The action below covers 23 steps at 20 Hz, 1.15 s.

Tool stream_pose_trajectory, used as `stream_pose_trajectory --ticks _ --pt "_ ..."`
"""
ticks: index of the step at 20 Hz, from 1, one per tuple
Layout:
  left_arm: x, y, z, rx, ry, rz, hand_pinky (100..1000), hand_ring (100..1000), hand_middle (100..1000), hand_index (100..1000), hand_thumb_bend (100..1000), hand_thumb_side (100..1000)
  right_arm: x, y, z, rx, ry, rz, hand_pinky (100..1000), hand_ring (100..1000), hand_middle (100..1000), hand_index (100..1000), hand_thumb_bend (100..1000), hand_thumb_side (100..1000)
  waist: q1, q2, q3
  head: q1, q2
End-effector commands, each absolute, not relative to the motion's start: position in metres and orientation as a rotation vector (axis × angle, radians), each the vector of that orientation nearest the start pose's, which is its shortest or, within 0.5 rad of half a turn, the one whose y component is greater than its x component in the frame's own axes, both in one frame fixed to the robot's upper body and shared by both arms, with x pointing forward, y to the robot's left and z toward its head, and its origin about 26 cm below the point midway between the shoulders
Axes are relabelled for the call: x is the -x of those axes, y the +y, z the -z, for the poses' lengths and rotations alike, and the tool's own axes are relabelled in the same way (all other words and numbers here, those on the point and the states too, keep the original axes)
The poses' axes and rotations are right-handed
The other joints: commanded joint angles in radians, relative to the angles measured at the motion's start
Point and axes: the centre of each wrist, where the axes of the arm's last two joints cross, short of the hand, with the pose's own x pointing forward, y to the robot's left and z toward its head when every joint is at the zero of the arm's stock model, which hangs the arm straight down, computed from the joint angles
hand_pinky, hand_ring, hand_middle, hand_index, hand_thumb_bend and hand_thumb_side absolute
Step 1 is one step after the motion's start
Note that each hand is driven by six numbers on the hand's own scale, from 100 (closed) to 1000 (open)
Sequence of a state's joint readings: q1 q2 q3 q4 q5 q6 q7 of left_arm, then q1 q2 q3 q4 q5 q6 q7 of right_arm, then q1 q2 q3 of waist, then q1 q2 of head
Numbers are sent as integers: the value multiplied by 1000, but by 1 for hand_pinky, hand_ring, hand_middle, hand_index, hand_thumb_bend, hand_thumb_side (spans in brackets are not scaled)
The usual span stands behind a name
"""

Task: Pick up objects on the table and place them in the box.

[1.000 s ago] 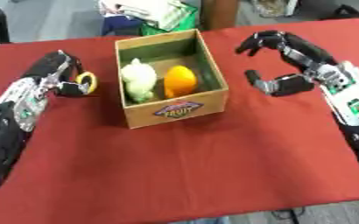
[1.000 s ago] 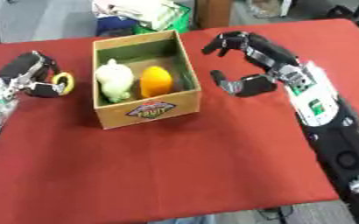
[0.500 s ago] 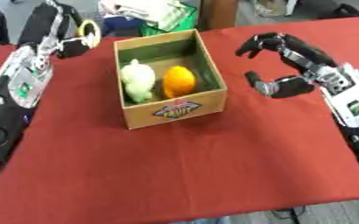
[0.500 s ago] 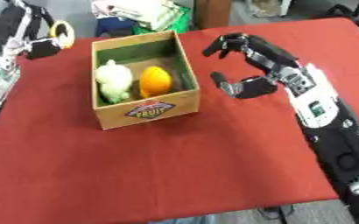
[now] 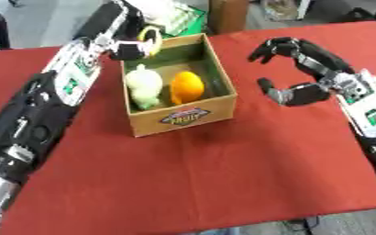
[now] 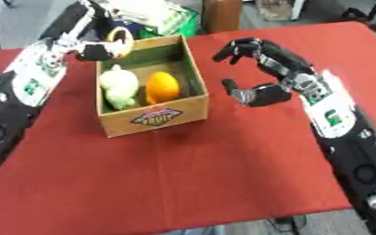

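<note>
Two pieces already lie inside the cardboard box [image 5: 180,117]: a pale, lumpy gourd-like shape [image 5: 144,86] on the robot's left side and a smooth orange fruit [image 5: 186,87] beside it, touching or nearly so. A third thing, a thin yellow ring [image 5: 150,36], is in the left hand [image 5: 125,47], whose fingers curl round its lower edge. The ring stands upright, its opening facing roughly across the box, and it hangs just above the box's far left corner, over the rim, not down inside. That is the relation the coming move turns on, as I judge it: the free floor of the box lies below and slightly toward the robot from the ring, behind the gourd, so the hand needs to come a little inward before letting go or the ring may catch the wall.

The right hand [image 6: 260,93] hovers over the red cloth of the worktop [image 5: 223,179], just beside the box's right wall, fingers spread in a wide curve and grasping nothing.

The box looks like stiff brown card with a printed label on its near face.
</note>
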<state>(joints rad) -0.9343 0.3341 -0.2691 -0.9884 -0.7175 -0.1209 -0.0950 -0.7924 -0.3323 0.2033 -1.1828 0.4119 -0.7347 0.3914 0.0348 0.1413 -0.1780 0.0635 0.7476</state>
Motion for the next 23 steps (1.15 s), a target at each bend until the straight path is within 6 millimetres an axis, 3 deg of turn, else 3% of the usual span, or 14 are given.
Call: stream_pose_trajectory --ticks 1,5,7,9,11,13,17,23 --pt "-475 209 -179 -735 -1747 1343 699 590 574 716 519 286 -447 -217 -181 -212 2826 2039 660 781 710 824 100 360 -2 -19 1 -2 5" --pt "-471 215 -190 -680 -1825 1265 769 716 736 807 627 314 -447 -220 -180 -220 2829 2045 660 780 710 824 100 361 -1 -17 6 -8 5" --pt "-466 217 -201 -648 -1890 1198 781 734 758 815 619 308 -447 -221 -180 -225 2829 2047 660 780 710 823 100 360 0 -17 11 -10 5" --pt "-457 222 -216 -602 -1973 1102 775 694 718 795 524 284 -447 -223 -180 -233 2832 2047 660 780 710 824 100 358 0 -16 18 -15 4" --pt "-442 234 -232 -581 -2060 946 752 617 620 744 397 244 -447 -226 -180 -246 2838 2046 660 780 710 824 100 357 0 -17 29 -23 6" --pt "-424 247 -239 -498 -2127 736 730 568 562 706 191 219 -446 -231 -180 -261 2849 2043 660 780 709 824 100 351 0 -19 40 -29 6" --pt "-386 275 -234 -369 -2163 390 728 560 554 705 152 208 -443 -243 -180 -299 2893 2018 655 779 705 822 100 333 1 -19 68 -41 8" --pt "-346 309 -200 -387 -2077 199 723 553 547 704 136 214 -434 -263 -179 -339 2991 1950 647 777 695 818 100 300 -3 -19 99 -32 18"
